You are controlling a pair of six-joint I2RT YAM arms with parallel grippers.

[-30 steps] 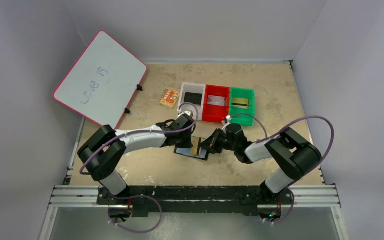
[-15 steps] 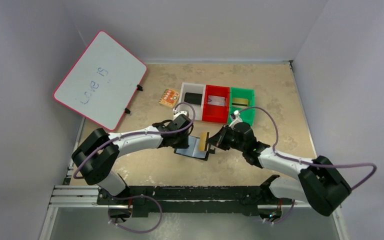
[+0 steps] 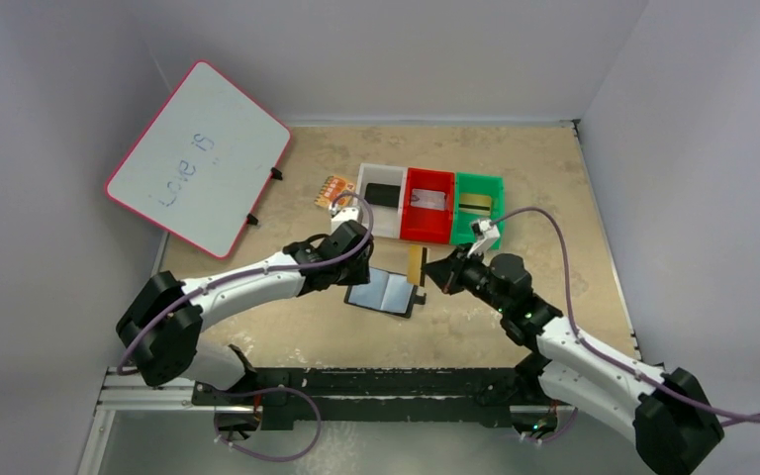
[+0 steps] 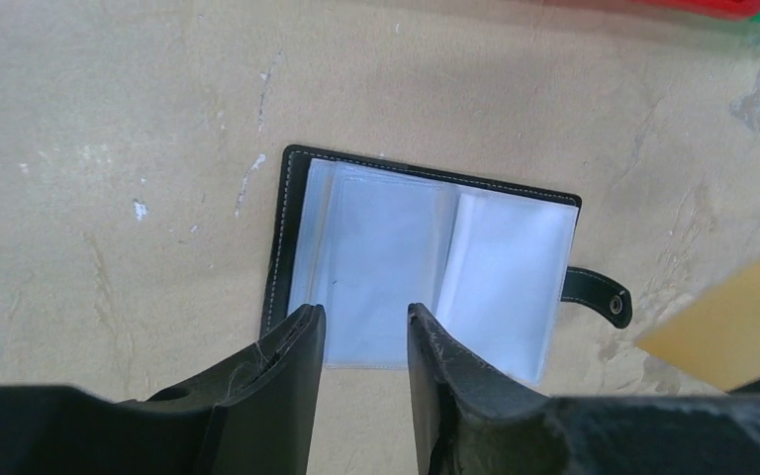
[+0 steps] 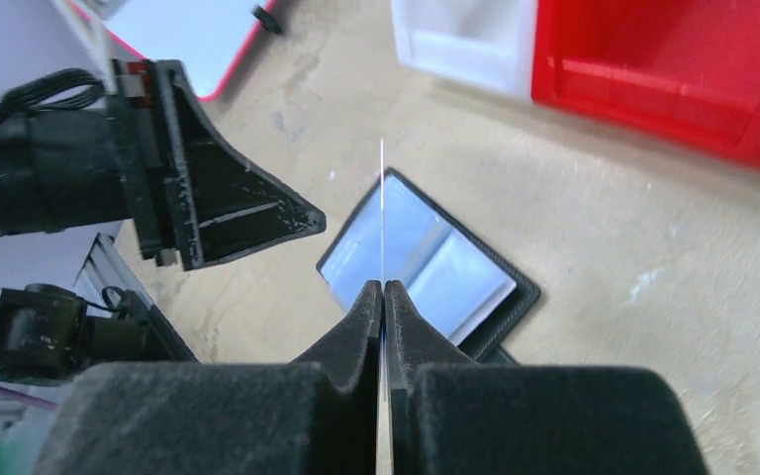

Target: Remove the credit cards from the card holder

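Starting at the far left, a whiteboard [image 3: 198, 158] with a pink rim leans at the edge of the tan surface [image 3: 534, 168], "Love is" scribbled on it. Right of that sits an orange patterned square piece [image 3: 332, 190].

Next is the left end effector [image 3: 348, 259]. In its wrist view the left end effector [image 4: 361, 317] has its fingers [image 4: 292, 346] spread a bit, with nothing between them. It hovers over the far-left corner of the card holder [image 4: 426, 267].

The card holder [image 3: 388, 293] lies flat and open in the middle of the surface. Its pale blue-grey sleeves face up and the strap tab [image 4: 596, 292] sticks out to the right.

Just beside its right edge, the gold-tan card [image 3: 416, 263] is up off the surface. It's pinched in the right end effector [image 3: 438, 274], and the other wrist view catches a corner of it [image 4: 732, 336]. From the right wrist the card [image 5: 383, 228] shows edge-on as a thin line, and the right end effector [image 5: 384, 292] is pressed together on it.

Along the back, left to right again:
- a white bin [image 3: 363, 193] with a black block [image 3: 384, 193] in it
- a red bin [image 3: 426, 230] with the silver-grey card [image 3: 429, 199] in it
- a green bin [image 3: 477, 230] with a dark-and-tan flat piece [image 3: 475, 203], too small to make out properly
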